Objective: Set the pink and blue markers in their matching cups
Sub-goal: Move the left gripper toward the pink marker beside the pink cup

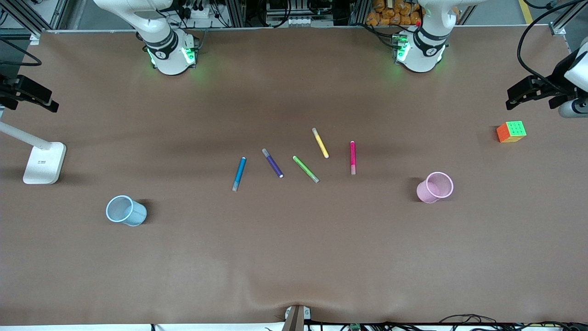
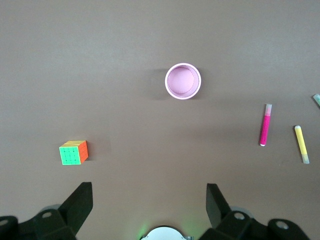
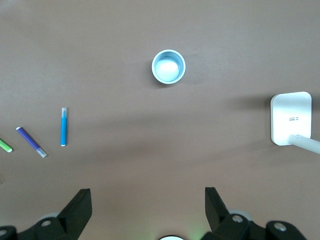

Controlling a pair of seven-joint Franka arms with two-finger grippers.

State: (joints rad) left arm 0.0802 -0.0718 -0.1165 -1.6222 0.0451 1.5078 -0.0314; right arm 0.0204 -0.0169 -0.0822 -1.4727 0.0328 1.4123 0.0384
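Counter (image 1: 294,257): brown sheet, slightly rippled at the edge nearest the front camera; metal framing, cables and orange items along the robots' edge.
Blue marker (image 1: 239,174): flat on the counter, end of the marker row toward the right arm.
Pink marker (image 1: 353,157): flat, end of the row toward the left arm; nearest marker to the pink cup.
Other markers: purple marker (image 1: 272,162), green marker (image 1: 306,168), yellow marker (image 1: 320,142), lying between the two, none touching.
Blue cup (image 1: 125,210): upright, empty, toward the right arm's end, well apart from the blue marker.
Pink cup (image 1: 435,187): upright, empty, toward the left arm's end.
Cube (image 1: 511,131): multicoloured, farther from the front camera than the pink cup.
Lamp base (image 1: 44,162): white, at the right arm's end.
Left gripper (image 2: 150,202): raised over the counter, fingers spread wide, holding nothing.
Right gripper (image 3: 148,202): likewise raised, fingers wide apart, empty.
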